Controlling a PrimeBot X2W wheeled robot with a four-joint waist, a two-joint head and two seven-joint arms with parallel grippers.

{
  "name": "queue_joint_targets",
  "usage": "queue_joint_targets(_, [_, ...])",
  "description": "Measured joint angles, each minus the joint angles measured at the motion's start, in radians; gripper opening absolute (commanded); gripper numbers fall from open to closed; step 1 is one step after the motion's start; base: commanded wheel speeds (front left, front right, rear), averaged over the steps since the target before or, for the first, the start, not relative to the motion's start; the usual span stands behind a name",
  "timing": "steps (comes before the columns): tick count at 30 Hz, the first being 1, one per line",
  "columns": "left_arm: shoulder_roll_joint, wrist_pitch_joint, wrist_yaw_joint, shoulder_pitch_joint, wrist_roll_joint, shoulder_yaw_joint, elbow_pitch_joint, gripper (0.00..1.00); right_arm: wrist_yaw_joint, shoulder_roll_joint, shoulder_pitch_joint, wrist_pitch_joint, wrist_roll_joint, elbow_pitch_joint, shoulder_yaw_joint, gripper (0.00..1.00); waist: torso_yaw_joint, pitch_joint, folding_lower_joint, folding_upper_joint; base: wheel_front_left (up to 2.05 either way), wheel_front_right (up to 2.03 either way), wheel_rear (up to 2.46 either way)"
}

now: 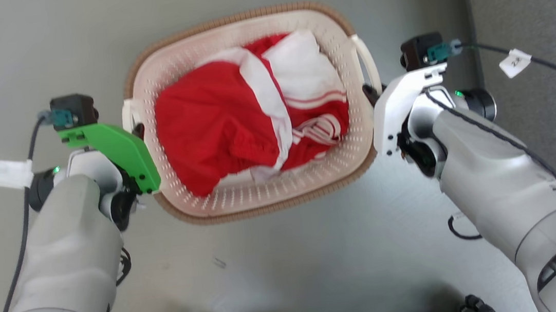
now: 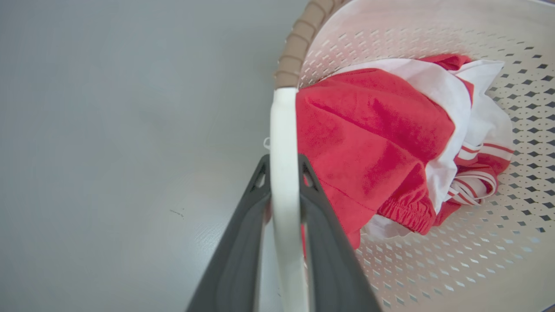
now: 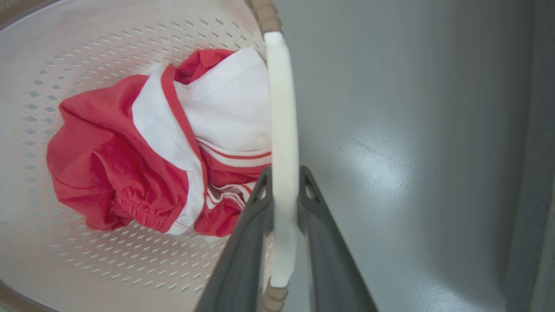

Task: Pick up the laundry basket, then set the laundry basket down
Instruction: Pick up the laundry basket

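The laundry basket (image 1: 261, 194) is cream-white, perforated, with a brown woven-look rim (image 1: 223, 25), and lies between my two arms over the grey floor. Red-and-white clothing (image 1: 233, 119) fills it. In the left wrist view my left gripper (image 2: 284, 167) is shut on the basket's white left loop handle (image 2: 284, 130), a dark finger on each side. In the right wrist view my right gripper (image 3: 284, 177) is shut on the white right loop handle (image 3: 282, 99). The head view shows both wrists pressed close to the basket's sides, dark fingertips showing past the mounts.
Smooth grey floor (image 1: 319, 255) lies all around the basket. A darker grey strip or wall (image 1: 526, 6) runs down the right side. Cables with white tags (image 1: 515, 63) trail from both wrists.
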Motion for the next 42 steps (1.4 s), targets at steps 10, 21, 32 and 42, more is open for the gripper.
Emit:
queue_joint_targets(10, [-0.016, 0.035, 0.000, 0.057, -0.019, -0.016, 0.034, 0.00, 0.026, 0.007, 0.063, 0.036, 0.046, 0.041, 0.017, 0.00, 0.002, -0.109, 0.0000, 0.0000, 0.00, 0.00, 0.00])
queue_joint_targets(21, [-0.027, 0.054, 0.000, 0.140, -0.053, -0.017, 0.067, 0.00, 0.044, 0.016, 0.139, 0.053, 0.084, 0.064, 0.039, 0.00, 0.003, -0.228, -0.0001, 0.0000, 0.00, 0.00, 0.00])
queue_joint_targets(32, [-0.034, 0.064, -0.003, 0.210, -0.071, -0.019, 0.086, 0.00, 0.053, 0.022, 0.216, 0.071, 0.115, 0.079, 0.059, 0.00, -0.001, -0.348, -0.0001, 0.0000, 0.00, 0.00, 0.00])
queue_joint_targets(42, [-0.041, 0.076, -0.005, 0.272, -0.078, -0.026, 0.096, 0.00, 0.063, 0.026, 0.281, 0.080, 0.140, 0.096, 0.070, 0.00, -0.005, -0.444, -0.0001, 0.0000, 0.00, 0.00, 0.00])
